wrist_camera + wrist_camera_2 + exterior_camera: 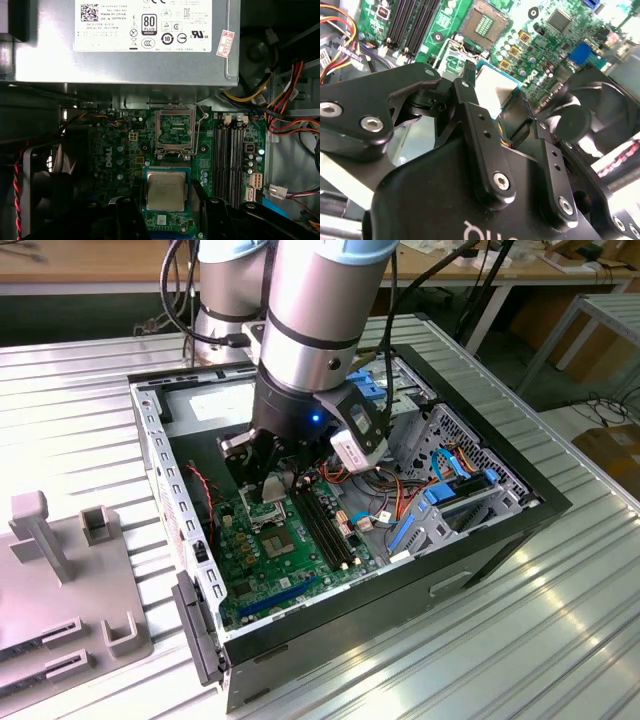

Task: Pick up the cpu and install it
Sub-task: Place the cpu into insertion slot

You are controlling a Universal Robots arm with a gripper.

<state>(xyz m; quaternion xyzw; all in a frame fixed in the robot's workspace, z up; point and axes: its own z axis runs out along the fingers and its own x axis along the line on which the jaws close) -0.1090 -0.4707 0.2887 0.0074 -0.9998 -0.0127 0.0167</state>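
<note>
**Inside the open tower case, the cpu is held over the board**

Inside the open black-and-silver metal computer case [540,502], laid on its side on a ribbed metal table [520,640], the grey cylindrical robot arm [320,310] is lowered steeply from above, its wrist turned down toward the green motherboard [262,575]. The black two-fingered gripper [167,186] is closed on the cpu [166,192], a small flat square chip with a silver-grey metal top and a thin greenish rim. The black fingers [202,200] are pressed against two opposite edges of it. The cpu is held above the motherboard, just beside the square black socket with a metal frame [174,128] and apart from it, with the long black memory slots [231,160] to one side. In the exterior view the cpu is hard to make out beneath the gripper body. In the second wrist view part of the cpu [495,92] is covered by the finger links, and a black round fan [600,120] is cut off at the picture's edge.
</note>
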